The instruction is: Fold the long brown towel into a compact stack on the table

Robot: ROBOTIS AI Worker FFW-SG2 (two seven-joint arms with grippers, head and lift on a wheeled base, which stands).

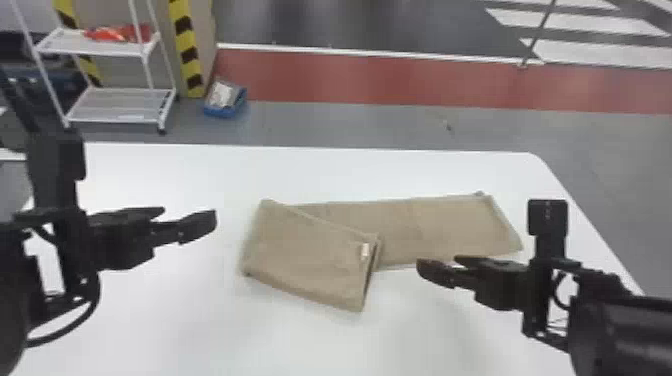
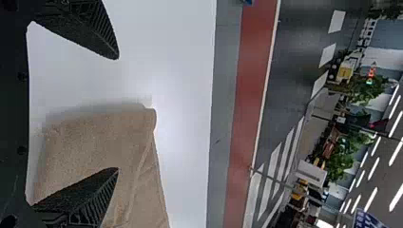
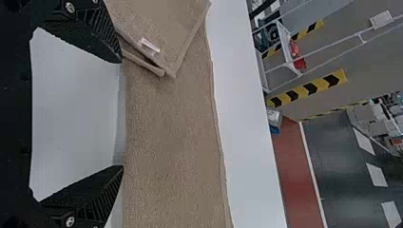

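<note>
Grey floor (image 1: pixel 320 122) is spreading behind the work, one matte red strip (image 1: pixel 400 80) crossing it. One smooth white desk (image 1: pixel 175 320) is standing in front, its far right corner rounded, its near edge running out of the head view. One white wire rack (image 1: pixel 120 105) is standing beyond it, two flat shelves showing. Two black arms are coming in from the sides, both cut off by the head view's edges. One brown towel (image 1: pixel 460 220) is lying across the middle and right of the desk, soft and finely napped, its left part folding back at a slant over the long strip. That flap is hiding the strip beneath, and its number of layers is staying hard to make out. One blue box (image 1: pixel 218 111) is sitting on the floor, its contents too blurred to name. Both grippers are holding nothing: the left gripper (image 1: pixel 190 213) is hanging left of the towel, the right gripper (image 1: pixel 437 262) near its front edge, each with jaws spreading wide apart. One small pale tag (image 1: pixel 365 250) is showing at the flap's edge.
</note>
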